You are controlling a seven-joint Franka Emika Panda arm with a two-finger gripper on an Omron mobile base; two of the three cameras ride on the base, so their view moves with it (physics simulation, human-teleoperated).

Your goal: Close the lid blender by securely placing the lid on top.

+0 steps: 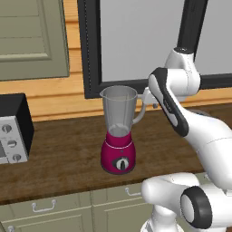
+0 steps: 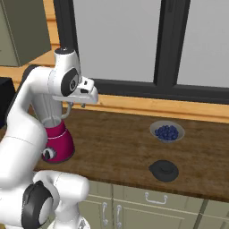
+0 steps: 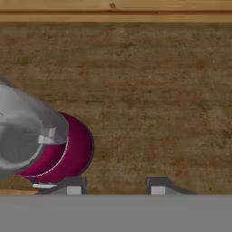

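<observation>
With the gripper (image 3: 113, 186) spread wide and empty beside the blender (image 1: 118, 131), the jar could be clipped and toppled when the distant lid (image 2: 164, 170) is sought.

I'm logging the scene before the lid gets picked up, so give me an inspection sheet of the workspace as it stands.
Surface: dark wooden counter, over pale cabinet doors.
Job's things: blender upright, jar mouth uncovered; lid lying flat near the counter's front edge, apart from the blender.
Clutter: bowl of blue berries behind the lid; black-and-silver appliance with knobs on the far side of the blender.
Grippers: gripper open, holding nothing, above the counter beside the blender.
Cables: nothing seen.
Surroundings: dark-framed window behind the counter, wood wall, pale upper cabinet.
</observation>
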